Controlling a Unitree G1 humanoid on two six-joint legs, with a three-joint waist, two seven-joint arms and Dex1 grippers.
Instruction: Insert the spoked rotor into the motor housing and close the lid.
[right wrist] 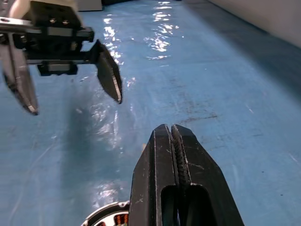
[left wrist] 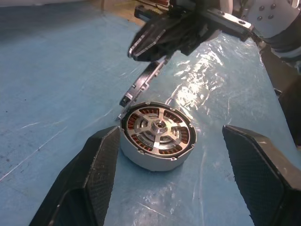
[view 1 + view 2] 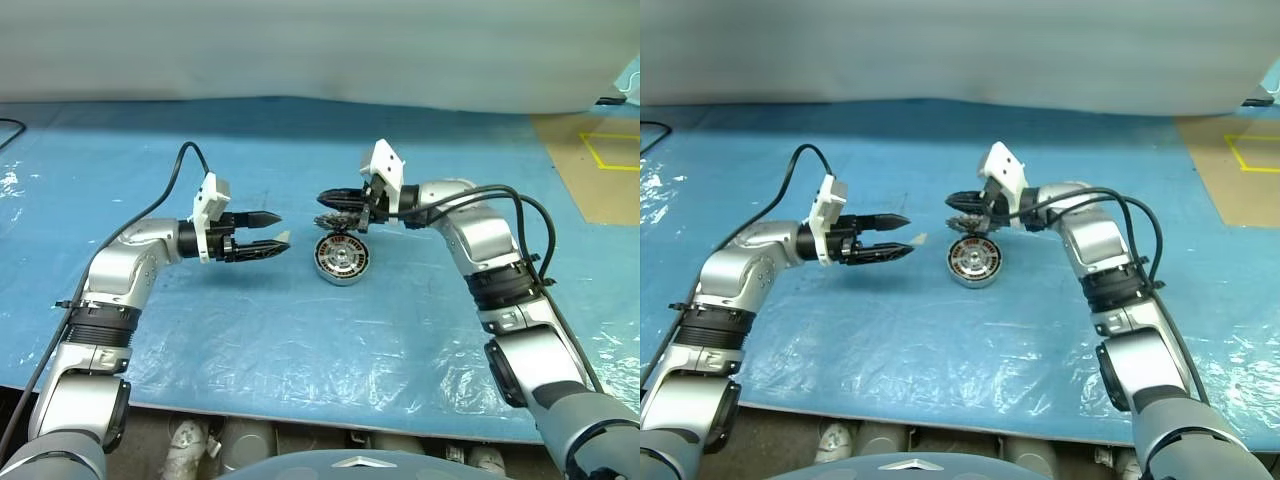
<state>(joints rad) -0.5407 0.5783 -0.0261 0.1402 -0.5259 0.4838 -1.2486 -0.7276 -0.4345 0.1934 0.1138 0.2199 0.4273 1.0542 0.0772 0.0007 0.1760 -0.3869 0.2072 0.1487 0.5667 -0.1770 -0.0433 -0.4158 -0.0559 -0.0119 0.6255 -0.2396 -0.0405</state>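
A: Where to find the motor housing point(image 3: 342, 259)?

B: Sitting on the blue plastic sheet point(image 3: 200, 330) spread over the tabletop, about midway between the two arms, with its open face tipped toward the head camera.

A: And the spoked rotor point(image 2: 157, 126)?

B: Down inside the housing, going by the left wrist view. Seated within the ring of copper windings point(image 2: 149, 113), with spokes reaching out from a centre hub to the rim.

A: Any word on the lid point(image 2: 146, 81)?

B: Not closed. Standing up on edge from the hinge at the housing's far rim, tilted rather than upright.

A: Now the right tool point(image 3: 325, 196)?

B: Pressed together, with nothing pinched between the fingers. Pointing across toward the left arm, right at the raised lid's top edge. Hard to say whether actually touching the lid or merely just over it; too dark and crowded at that spot.

A: Left tool point(image 3: 283, 227)?

B: Spread wide, holding nothing. Aimed level at the housing from the opposite side, near it but apart, with tips short of the wall. Seen from its own wrist, framing the housing between both black fingers point(image 2: 91, 174).

A: Anything else worth noting?

B: Just a black cable point(image 3: 185, 160) looping up behind the left wrist.
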